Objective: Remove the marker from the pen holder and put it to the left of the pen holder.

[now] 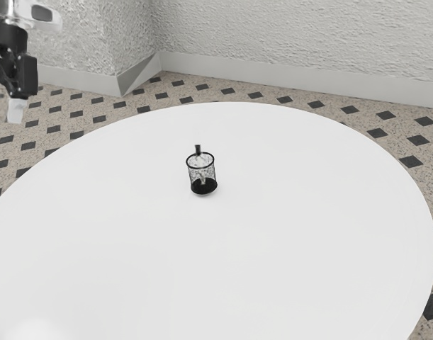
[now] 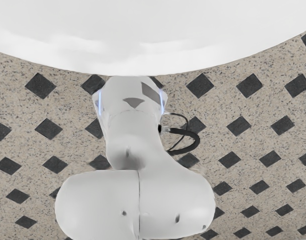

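Note:
At the exterior view's upper left edge hangs my black gripper (image 1: 18, 88), high up and well apart from the pen holder; whether it is open or shut cannot be made out. The pen holder (image 1: 203, 188), a small black mesh cup, stands upright near the middle of the white table. Inside it leans the marker (image 1: 198, 149), its dark end poking above the rim and its lighter body partly visible through the mesh.
The round white table (image 1: 273, 262) reaches across most of the exterior view, with a textured wall (image 1: 294, 42) behind. In the wrist view are the arm's own white links (image 2: 132, 150), the table's curved edge (image 2: 142, 60) and the diamond-patterned floor (image 2: 263, 140).

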`<state>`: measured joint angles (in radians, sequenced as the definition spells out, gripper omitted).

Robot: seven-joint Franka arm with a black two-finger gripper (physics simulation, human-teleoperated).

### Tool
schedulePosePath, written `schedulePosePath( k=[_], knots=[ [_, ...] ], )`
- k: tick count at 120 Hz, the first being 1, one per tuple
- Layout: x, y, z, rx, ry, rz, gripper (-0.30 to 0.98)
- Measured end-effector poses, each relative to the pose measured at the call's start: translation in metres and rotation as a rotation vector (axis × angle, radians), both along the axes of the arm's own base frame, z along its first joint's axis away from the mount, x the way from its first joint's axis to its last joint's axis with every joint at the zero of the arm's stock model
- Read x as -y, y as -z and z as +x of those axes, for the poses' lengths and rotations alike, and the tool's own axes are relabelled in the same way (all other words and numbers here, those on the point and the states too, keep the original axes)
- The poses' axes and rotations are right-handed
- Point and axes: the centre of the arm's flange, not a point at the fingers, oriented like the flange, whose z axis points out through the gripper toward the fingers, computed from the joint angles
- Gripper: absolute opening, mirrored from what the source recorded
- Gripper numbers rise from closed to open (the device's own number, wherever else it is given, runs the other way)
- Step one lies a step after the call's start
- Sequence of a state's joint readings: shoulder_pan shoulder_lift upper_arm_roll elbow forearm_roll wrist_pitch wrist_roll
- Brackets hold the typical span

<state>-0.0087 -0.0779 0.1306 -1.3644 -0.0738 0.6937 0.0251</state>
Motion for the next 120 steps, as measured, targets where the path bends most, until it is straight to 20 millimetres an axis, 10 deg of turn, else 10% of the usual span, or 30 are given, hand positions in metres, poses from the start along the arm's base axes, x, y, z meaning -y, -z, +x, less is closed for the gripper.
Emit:
schedulePosePath(
  k=[22,34,56,69,88,101,120],
  knots=[
    [0.005,0.079,0.101,0.179,0.007,0.062,0.69],
    [0.076,0.163,0.172,0.212,0.12,0.044,0.69],
    [0.105,0.261,0.132,0.461,0.096,0.039,0.69],
    [0.105,0.262,0.143,0.626,0.059,0.158,0.68],
    [0.14,0.271,0.256,0.819,-0.052,0.284,0.68],
    [0.136,0.308,0.294,0.84,-0.286,0.345,0.68],
    [0.126,0.291,0.334,0.921,-0.594,0.295,0.69]
  ],
)
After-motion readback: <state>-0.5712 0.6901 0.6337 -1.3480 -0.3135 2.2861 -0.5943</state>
